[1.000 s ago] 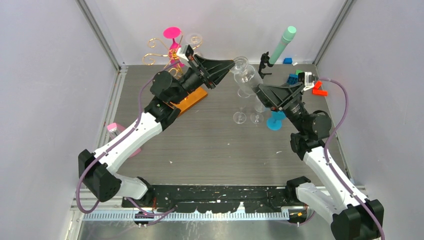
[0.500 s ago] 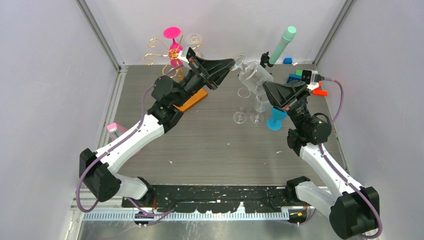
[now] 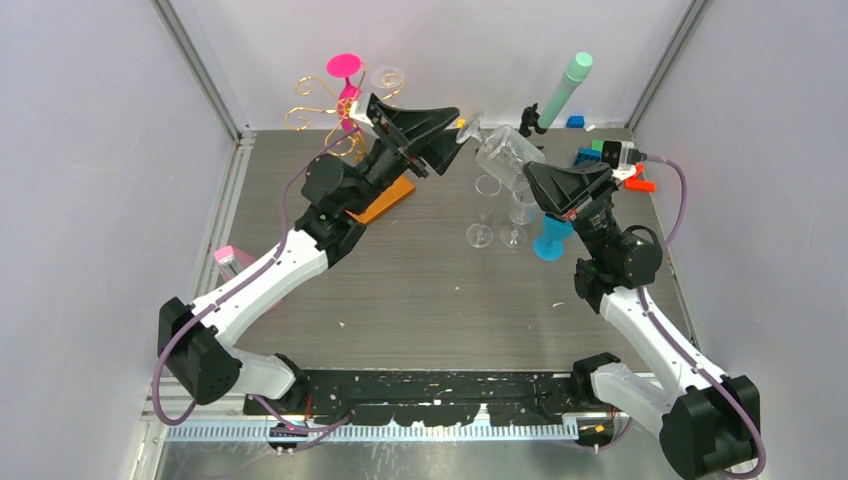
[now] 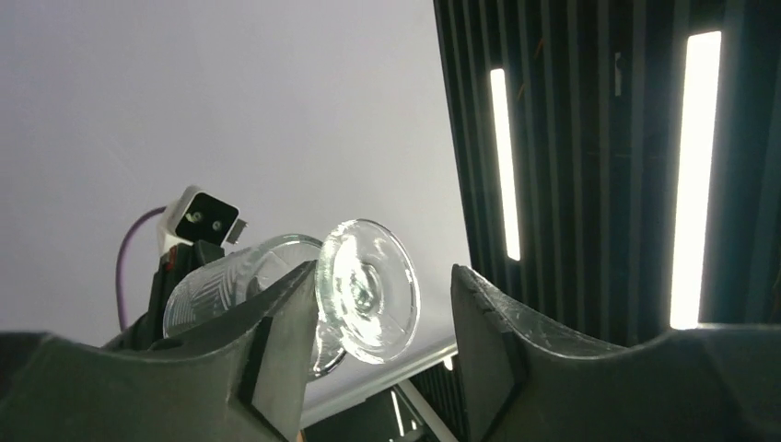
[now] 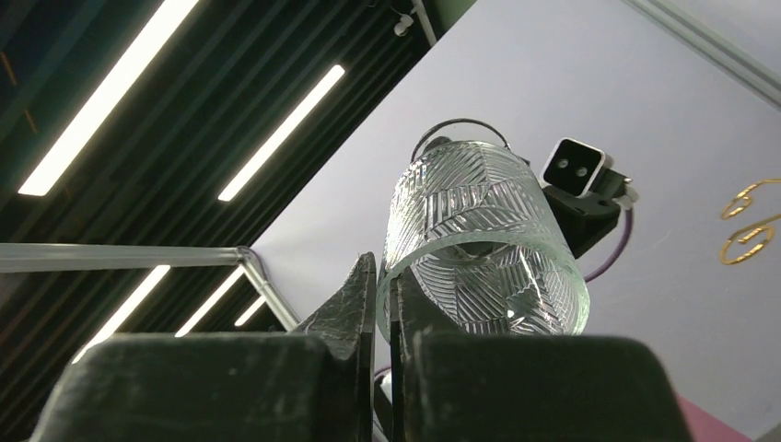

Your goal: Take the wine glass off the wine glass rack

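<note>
A clear cut-pattern wine glass hangs tilted in mid-air between both arms, away from the gold wire wine glass rack on its orange base. My right gripper is shut on the rim of the bowl, one finger inside and one outside. My left gripper is open around the glass's round foot. The foot lies close to the left finger, with a gap to the other one. A pink glass and a clear one sit on the rack.
Two clear glasses and a blue one stand on the table under the right arm. A mint cylinder on a black stand is at the back, with blue and red blocks at the right.
My right gripper came up and closed on the glass's rim. The left gripper, which held the foot, has now opened. The glass has tipped further over.
</note>
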`<state>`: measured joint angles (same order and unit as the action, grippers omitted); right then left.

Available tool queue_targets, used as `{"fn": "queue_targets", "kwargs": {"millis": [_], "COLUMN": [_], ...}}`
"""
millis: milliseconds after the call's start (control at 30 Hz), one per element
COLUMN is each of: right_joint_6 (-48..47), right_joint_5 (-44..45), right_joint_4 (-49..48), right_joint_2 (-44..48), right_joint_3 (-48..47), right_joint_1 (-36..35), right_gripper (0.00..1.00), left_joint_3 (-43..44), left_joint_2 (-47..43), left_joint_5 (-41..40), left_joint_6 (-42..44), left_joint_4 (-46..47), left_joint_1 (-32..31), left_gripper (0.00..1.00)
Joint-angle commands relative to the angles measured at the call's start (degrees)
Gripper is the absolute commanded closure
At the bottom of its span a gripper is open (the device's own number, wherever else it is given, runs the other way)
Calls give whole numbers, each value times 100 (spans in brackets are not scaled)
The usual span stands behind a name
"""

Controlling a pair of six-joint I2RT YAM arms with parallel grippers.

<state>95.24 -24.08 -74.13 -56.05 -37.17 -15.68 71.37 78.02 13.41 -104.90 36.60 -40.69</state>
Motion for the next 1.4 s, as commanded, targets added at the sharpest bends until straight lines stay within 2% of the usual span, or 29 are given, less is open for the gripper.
{"fn": "queue_targets", "kwargs": {"millis": [0, 133, 233, 267, 433, 467, 567, 667, 800, 833, 900, 1067, 1233, 1267, 1367], "right_joint_6": [-591, -1473, -2508, -2738, -4871, -5150, -6206, -6870, -7718, -7875, -7985, -7809, -7449, -7382, -7299], "right_joint_5": [195, 263, 373, 455, 1039, 1360, 2390, 3212, 4657, 5110, 5411, 5270, 3660, 3274, 2867], "right_joint_4": [422, 2128, 3458, 4257, 7404, 8529, 9786, 11147, 12528, 12765, 12961, 13005, 12487, 12451, 12439], "right_joint_2": [395, 922, 1442, 1520, 1709, 1671, 1396, 1054, 108, -17, -391, -1209, -1822, -1914, -2444], "right_joint_3": [-266, -454, -799, -914, -2274, -2491, -3342, -3942, -4796, -4964, -5118, -5110, -4674, -4632, -4611], "right_joint_1": [-21, -23, -23, -23, -23, -23, -23, -21, -9, -3, 93, 850, 2301, 2400, 2610], "right_gripper": [100, 100, 100, 100, 100, 100, 100, 100, 100, 100, 100, 100, 100, 100, 100], "left_joint_3": [-165, -595, -721, -698, -226, -58, 416, 601, 553, 527, 479, 464, 368, 349, 287], "left_joint_2": [-385, -816, -1309, -1449, -1927, -1971, -2063, -2159, -2295, -2299, -2295, -2209, -2200, -2202, -2211], "left_joint_5": [-211, -128, 124, 212, 535, 466, 69, -270, -483, -486, -439, -218, -81, -46, 52], "left_joint_6": [593, 1285, 2351, 2728, 4807, 5322, 6547, 7259, 7734, 7794, 7880, 8029, 8056, 8056, 8040], "left_joint_4": [486, 208, -825, -1243, -3410, -3897, -5184, -5783, -6041, -6070, -6111, -6285, -6350, -6349, -6311], "left_joint_1": [58, 518, 893, 993, 1407, 1428, 1432, 1432, 1432, 1432, 1432, 1432, 1432, 1432, 1432], "left_gripper": [37, 17, 6, 4, 0, 0, 0, 0, 0, 0, 0, 0, 0, 0, 0]}}
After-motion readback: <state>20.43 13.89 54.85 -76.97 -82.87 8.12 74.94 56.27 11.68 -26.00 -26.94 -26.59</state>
